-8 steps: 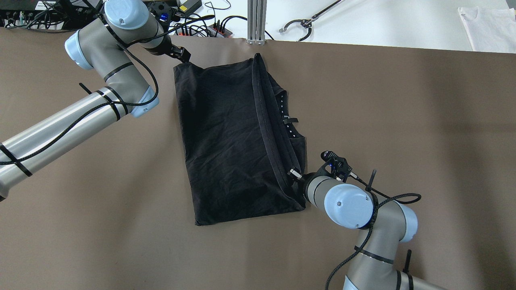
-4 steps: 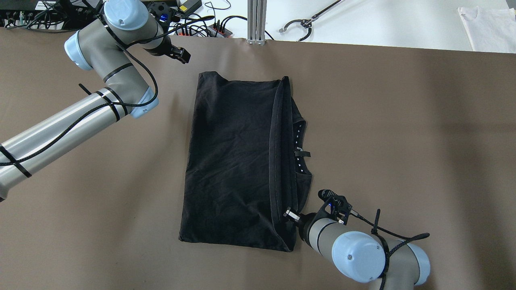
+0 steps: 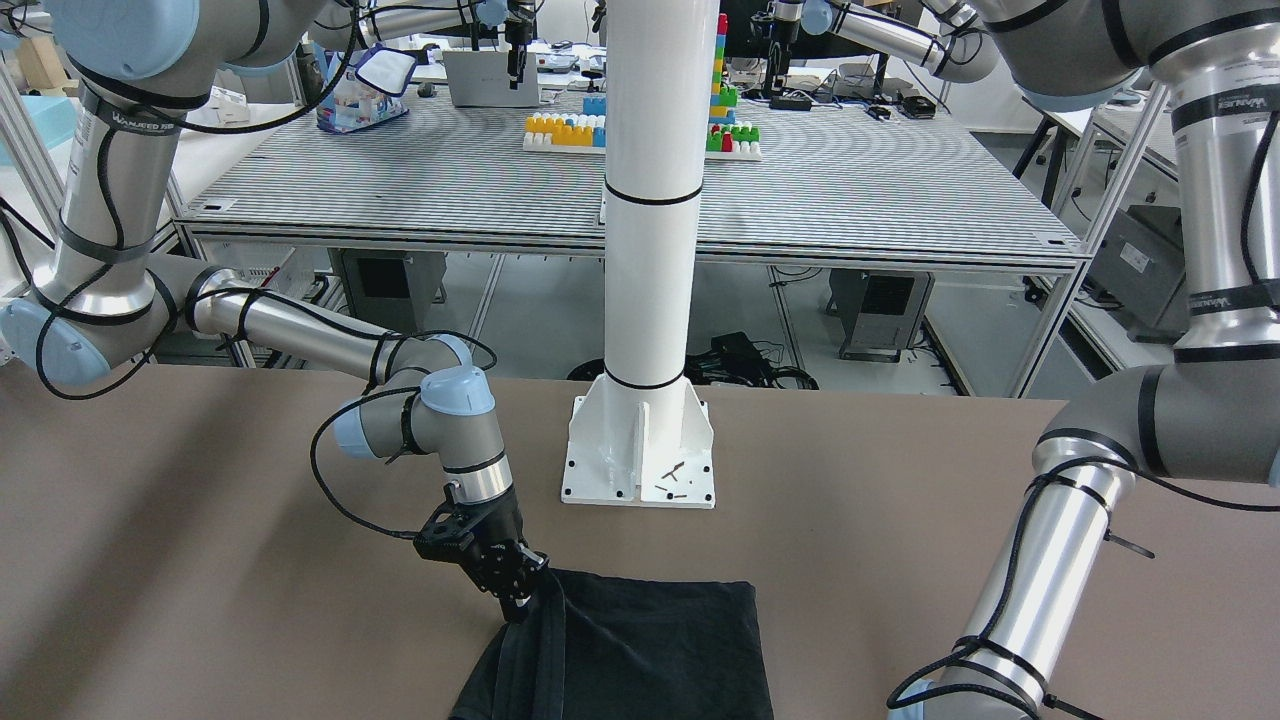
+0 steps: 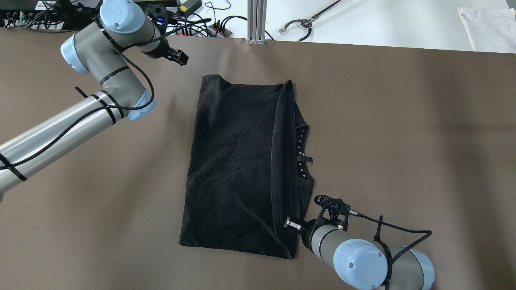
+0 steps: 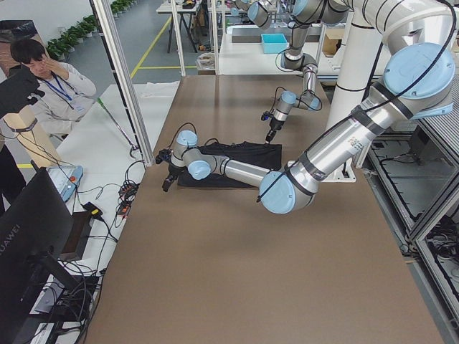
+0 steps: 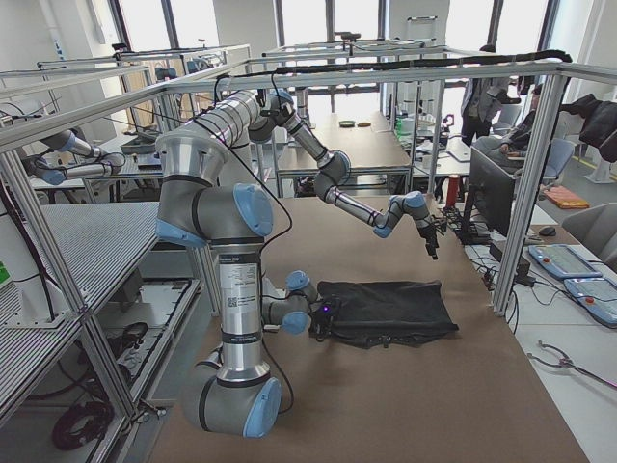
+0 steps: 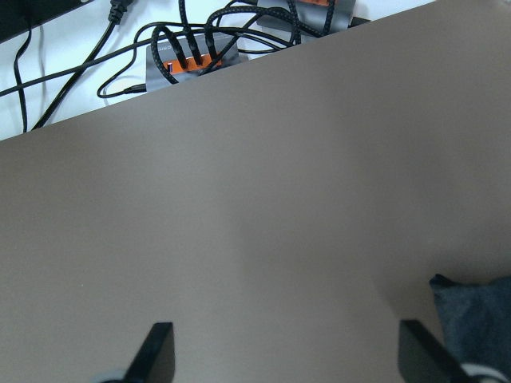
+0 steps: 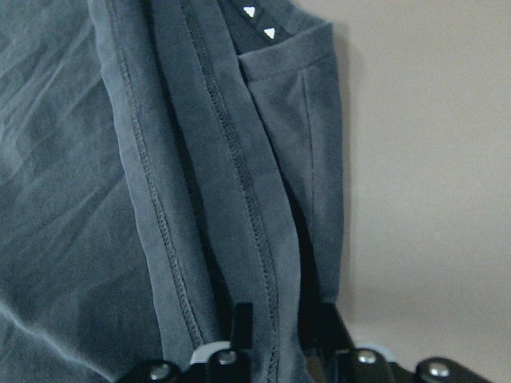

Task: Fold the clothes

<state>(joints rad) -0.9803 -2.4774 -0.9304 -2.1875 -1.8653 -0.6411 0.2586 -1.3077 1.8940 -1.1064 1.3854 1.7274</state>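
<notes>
On my overhead feed the left pincer hangs over bare counter near the far edge, apart from the cloth. Its wrist camera shows the two fingers spread wide with nothing between them. Only a corner of the black garment shows at that view's lower right. The garment lies flat mid-counter, with a folded band of hems running along its right side. At its near right corner the right pincer is opening to let go of those hems. Its wrist view shows the stitched layers between the parting fingers, which the overhead feed hides from me.
</notes>
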